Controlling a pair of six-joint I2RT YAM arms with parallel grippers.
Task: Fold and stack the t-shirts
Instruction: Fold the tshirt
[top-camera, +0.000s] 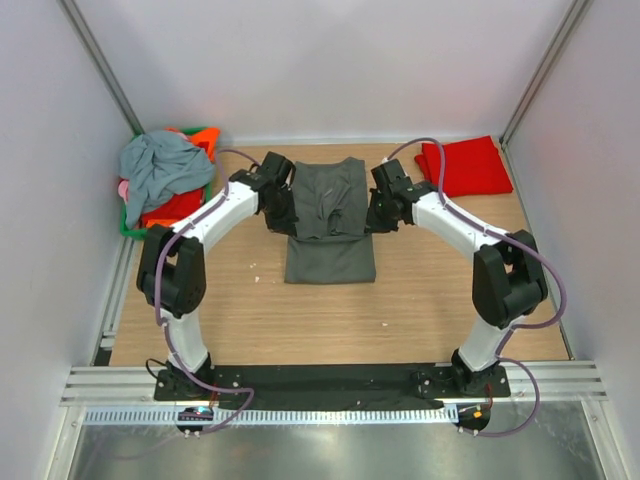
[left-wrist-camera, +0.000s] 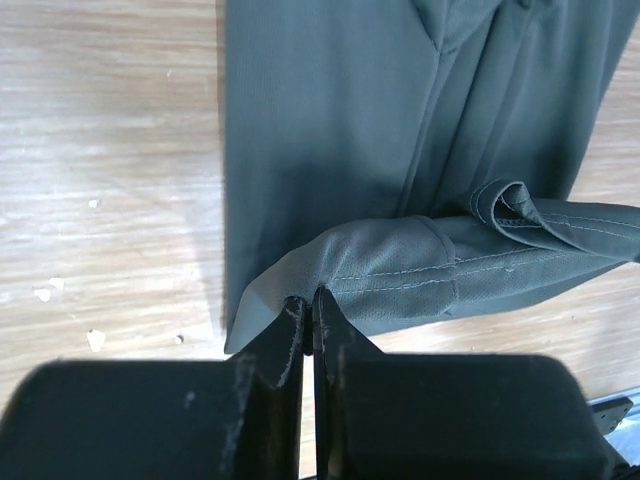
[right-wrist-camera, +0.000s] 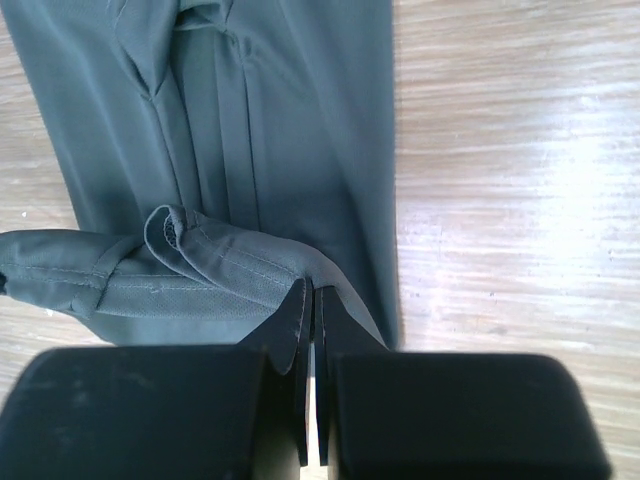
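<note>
Left gripper (left-wrist-camera: 307, 300) and right gripper (right-wrist-camera: 310, 295) clamp charcoal t-shirt (top-camera: 330, 258)

Each pinches a corner of the hem, raised over the shirt's flat body on the table (top-camera: 430, 300). A folded red t-shirt (top-camera: 465, 167) lies beyond its right side; a blue-grey t-shirt (top-camera: 160, 168) heaps over the green basket (top-camera: 207, 133) beyond its left.

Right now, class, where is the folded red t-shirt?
In the top view the red t-shirt lies folded at the table's far right corner, to the right of the charcoal t-shirt at centre.
</note>
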